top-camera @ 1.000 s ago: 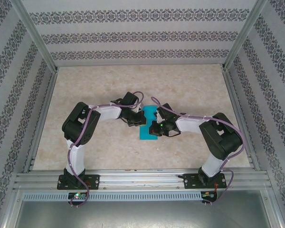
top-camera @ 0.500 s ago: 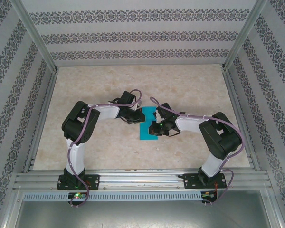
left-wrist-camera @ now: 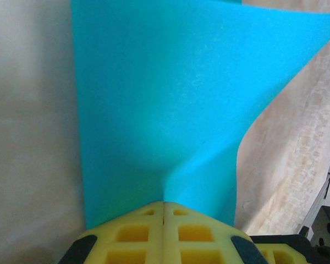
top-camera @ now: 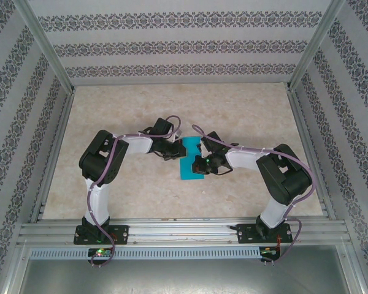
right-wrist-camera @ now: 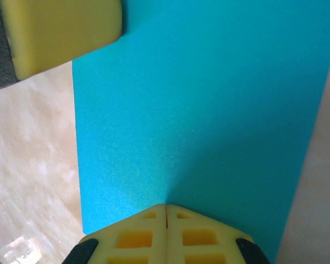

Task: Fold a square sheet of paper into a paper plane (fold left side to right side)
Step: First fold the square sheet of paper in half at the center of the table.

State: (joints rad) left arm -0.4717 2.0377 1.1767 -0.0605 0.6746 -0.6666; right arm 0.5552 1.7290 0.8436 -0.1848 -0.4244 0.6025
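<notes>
The square sheet of paper [top-camera: 189, 168] lies as a narrow teal strip at mid-table between both arms. My left gripper [top-camera: 174, 153] is at the strip's upper left edge. In the left wrist view that gripper [left-wrist-camera: 164, 202] is shut on the paper [left-wrist-camera: 170, 99], which buckles up from the fingertip seam and curls away on the right. My right gripper [top-camera: 199, 164] sits over the strip's right side. In the right wrist view it [right-wrist-camera: 166, 206] is shut, its tips resting on the flat paper [right-wrist-camera: 209, 110]. A yellow finger of the left gripper [right-wrist-camera: 60, 33] shows at the top left.
The beige tabletop [top-camera: 245, 110] stretches behind and to both sides of the arms. Patterned walls and metal frame rails [top-camera: 172, 229] enclose the work area.
Both grippers have crept slightly leftward. The paper has stayed in about the same place between them. Both have stayed shut.
</notes>
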